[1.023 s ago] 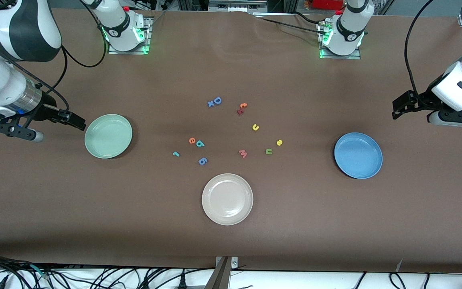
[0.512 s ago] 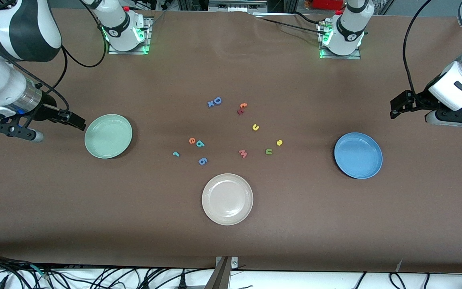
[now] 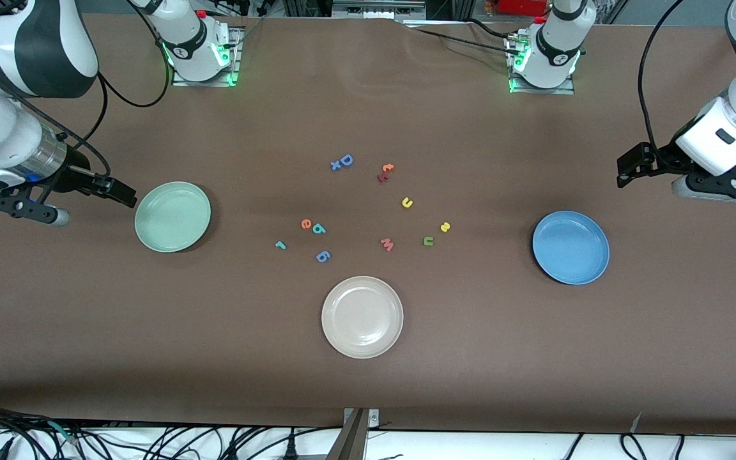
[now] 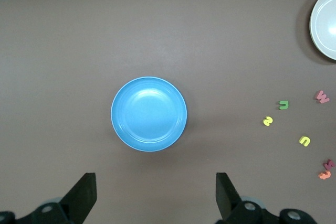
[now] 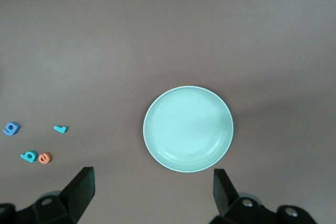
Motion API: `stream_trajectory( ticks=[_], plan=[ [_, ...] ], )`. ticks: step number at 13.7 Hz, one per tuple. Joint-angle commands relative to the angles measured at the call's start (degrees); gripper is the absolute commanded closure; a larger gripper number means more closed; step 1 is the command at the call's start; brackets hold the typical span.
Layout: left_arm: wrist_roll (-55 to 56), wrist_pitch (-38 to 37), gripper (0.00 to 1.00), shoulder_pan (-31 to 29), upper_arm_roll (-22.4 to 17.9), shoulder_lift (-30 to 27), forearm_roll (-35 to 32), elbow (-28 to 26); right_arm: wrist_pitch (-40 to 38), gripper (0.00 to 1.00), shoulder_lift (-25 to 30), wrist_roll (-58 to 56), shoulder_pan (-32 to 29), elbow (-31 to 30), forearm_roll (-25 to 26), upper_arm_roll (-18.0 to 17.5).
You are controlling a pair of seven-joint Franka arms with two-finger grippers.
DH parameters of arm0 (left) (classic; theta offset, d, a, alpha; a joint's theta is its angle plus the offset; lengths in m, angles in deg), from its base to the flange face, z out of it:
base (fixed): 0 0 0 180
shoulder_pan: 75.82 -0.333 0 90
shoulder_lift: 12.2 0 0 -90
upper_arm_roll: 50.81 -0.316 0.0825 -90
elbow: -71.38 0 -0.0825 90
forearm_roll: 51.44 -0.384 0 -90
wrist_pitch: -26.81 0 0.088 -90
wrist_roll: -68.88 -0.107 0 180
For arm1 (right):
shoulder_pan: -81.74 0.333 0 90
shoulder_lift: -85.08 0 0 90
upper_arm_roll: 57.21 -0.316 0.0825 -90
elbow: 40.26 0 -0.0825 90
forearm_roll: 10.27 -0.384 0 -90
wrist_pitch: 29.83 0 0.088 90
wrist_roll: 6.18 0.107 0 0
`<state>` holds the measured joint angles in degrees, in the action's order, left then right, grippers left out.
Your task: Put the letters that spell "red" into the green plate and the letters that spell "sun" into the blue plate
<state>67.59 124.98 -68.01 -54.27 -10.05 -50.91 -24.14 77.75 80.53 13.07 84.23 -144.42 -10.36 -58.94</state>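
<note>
Green plate [image 3: 172,216] toward the right arm's end of the tabletop [image 3: 534,358]: nothing in it. Blue plate [image 3: 570,247] toward the left arm's end: nothing in it. Cream plate [image 3: 362,317] between them, nearer the front camera: also bare.

All letters lie loose on the tabletop between the plates. Orange "e" [image 3: 305,223] touching teal "d" [image 3: 319,229]; teal "r" [image 3: 280,245] near them, slightly nearer the camera, toward the green plate. Blue "6" shape [image 3: 322,256] just nearer the camera than the "d". Yellow "u" [image 3: 407,203], yellow "s" [image 3: 444,227] and green "n" [image 3: 429,241] sit toward the blue plate's side of the cluster, each apart from the others. Pink "m" [image 3: 387,244] beside the green "n". Blue capital "D" [image 3: 345,160] with a small blue cross against it, and an orange and a dark red piece touching each other [image 3: 384,172], lie farthest from the camera.

Right hand [image 3: 126,194] hangs by the green plate's rim, released, fingers spread, nothing between them. Left hand [image 3: 625,170] over bare tabletop near the blue plate, also released and holding nothing.

Brown cloth-like surface; cables along the camera-side edge
</note>
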Motion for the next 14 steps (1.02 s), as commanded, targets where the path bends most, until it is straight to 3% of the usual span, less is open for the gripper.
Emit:
stream_trajectory(
  ticks=[1,9,14],
  plan=[
    [-0.12,-0.79,0.0,0.1,0.57,0.4,-0.18,0.6,-0.36,0.0,1.47,0.62,0.15,-0.96,-0.27,-0.02],
    [0.49,-0.7,0.0,0.19,3.11,2.85,1.3,0.69,-0.36,0.0,1.39,2.2,0.15,-1.05,-0.27,-0.11],
    [0.49,1.49,0.0,2.29,4.17,10.14,4.92,0.6,-0.36,0.0,1.39,2.2,0.15,-1.31,-0.27,-0.2]
  ],
)
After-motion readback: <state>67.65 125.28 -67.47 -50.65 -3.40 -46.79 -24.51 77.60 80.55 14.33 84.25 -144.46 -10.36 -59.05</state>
